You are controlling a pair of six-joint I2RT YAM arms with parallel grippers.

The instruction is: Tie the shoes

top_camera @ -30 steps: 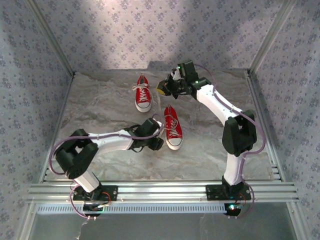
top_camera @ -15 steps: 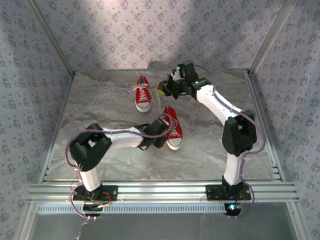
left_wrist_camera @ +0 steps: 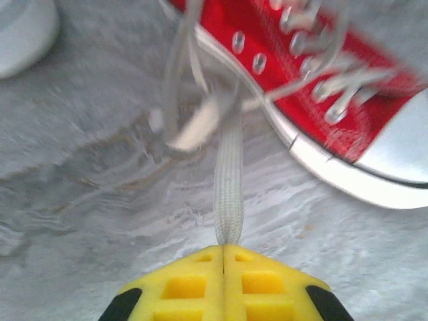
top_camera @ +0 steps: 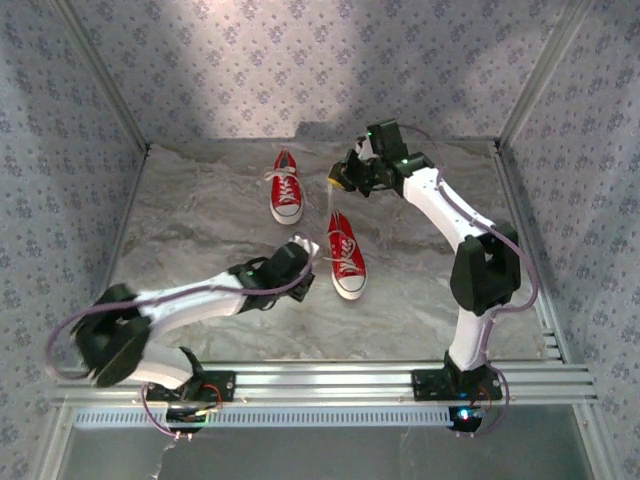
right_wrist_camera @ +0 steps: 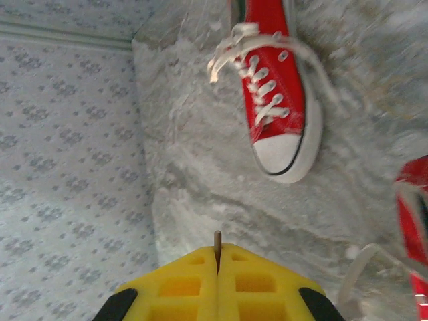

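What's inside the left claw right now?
A white lace from the nearer shoe, clamped in the shut left claw. Its gripped end is hidden inside.

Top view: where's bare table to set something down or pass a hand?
Free: left strip of the table between the left wall and the far shoe; right-front patch between the near shoe and the right arm's base. Crowded: centre, where left tool and right tool hold laces taut.
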